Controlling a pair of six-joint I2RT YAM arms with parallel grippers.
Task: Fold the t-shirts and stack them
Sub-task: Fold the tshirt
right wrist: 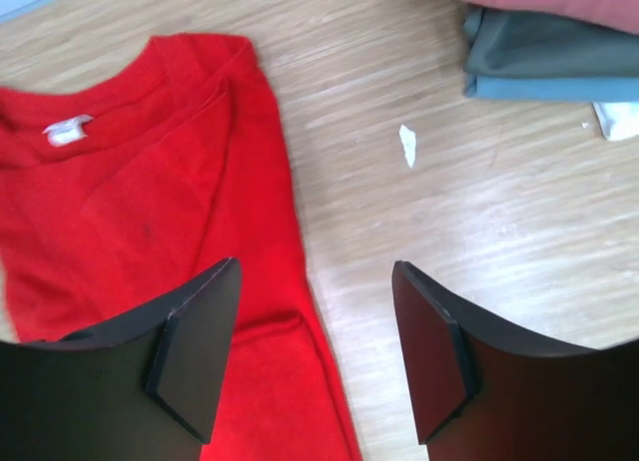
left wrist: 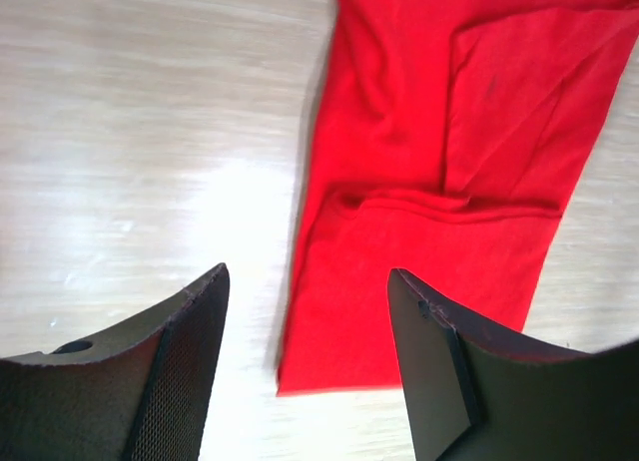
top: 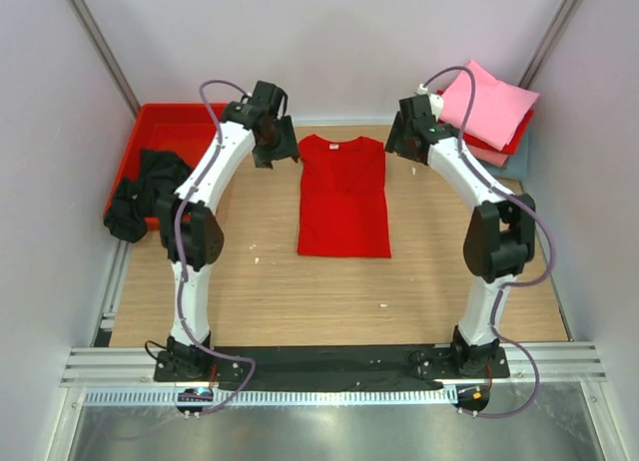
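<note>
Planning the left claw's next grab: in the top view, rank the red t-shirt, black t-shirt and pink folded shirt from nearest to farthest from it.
1. Red t-shirt, just right of the left claw.
2. Black t-shirt, off to its left.
3. Pink folded shirt, far right corner.

Red tray [top: 165, 122] far-left on wooden table [top: 300, 301] — white scrap [right wrist: 407, 145] on wood.
</note>
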